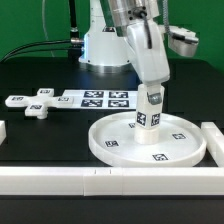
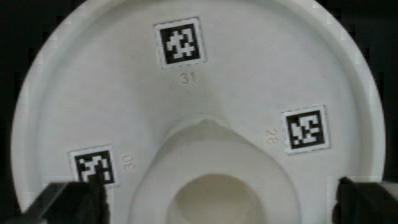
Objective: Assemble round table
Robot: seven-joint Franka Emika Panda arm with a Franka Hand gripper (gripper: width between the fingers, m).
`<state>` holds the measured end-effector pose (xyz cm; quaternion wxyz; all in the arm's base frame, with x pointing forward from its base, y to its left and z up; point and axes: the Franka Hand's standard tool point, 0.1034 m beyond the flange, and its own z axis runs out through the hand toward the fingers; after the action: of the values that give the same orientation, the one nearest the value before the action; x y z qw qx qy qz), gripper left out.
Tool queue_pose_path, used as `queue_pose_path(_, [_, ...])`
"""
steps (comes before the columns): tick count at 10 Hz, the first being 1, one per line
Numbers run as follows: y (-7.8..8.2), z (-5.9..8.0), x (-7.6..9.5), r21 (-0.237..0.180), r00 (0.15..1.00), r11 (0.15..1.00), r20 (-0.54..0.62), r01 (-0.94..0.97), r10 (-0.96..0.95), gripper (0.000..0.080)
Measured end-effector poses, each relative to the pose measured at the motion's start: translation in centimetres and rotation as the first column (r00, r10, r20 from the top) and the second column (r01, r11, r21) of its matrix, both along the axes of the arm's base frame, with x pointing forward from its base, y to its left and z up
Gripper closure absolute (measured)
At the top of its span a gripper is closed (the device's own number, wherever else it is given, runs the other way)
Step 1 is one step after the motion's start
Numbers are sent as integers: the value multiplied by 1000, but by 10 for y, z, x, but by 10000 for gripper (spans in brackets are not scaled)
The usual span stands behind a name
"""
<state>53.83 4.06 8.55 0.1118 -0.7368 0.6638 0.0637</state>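
Note:
The large round rimmed disc (image 1: 120, 148) lies flat on the black table at the front right and fills the wrist view (image 2: 196, 90), its square tags facing up. The short thick cylinder leg (image 1: 149, 112) stands upright on the middle of the disc. In the wrist view it is seen end-on (image 2: 217, 185). My gripper (image 1: 151, 92) comes down from above, and its fingers (image 2: 80, 205) sit on either side of the leg's top, opening to let it go. The cross-shaped foot (image 1: 35, 104) lies loose at the exterior view's left.
The marker board (image 1: 100, 99) lies flat behind the disc, beside the foot. Long white bars edge the table at the front (image 1: 90, 181), the exterior view's right (image 1: 213, 140) and left (image 1: 3, 130). The arm's white base (image 1: 100, 45) stands at the back.

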Motion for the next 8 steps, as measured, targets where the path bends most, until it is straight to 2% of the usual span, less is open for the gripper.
queue_pose_path(3, [0, 0, 0, -19, 973, 974, 56, -224, 225, 151])
queue_pose_path(4, [2, 1, 0, -40, 940, 942, 63, -333, 335, 151])
queue_pose_path(6, [9, 5, 4, -123, 790, 792, 76, -598, 608, 151])
queue_pose_path(8, [14, 6, 5, -155, 649, 654, 90, -740, 755, 151])
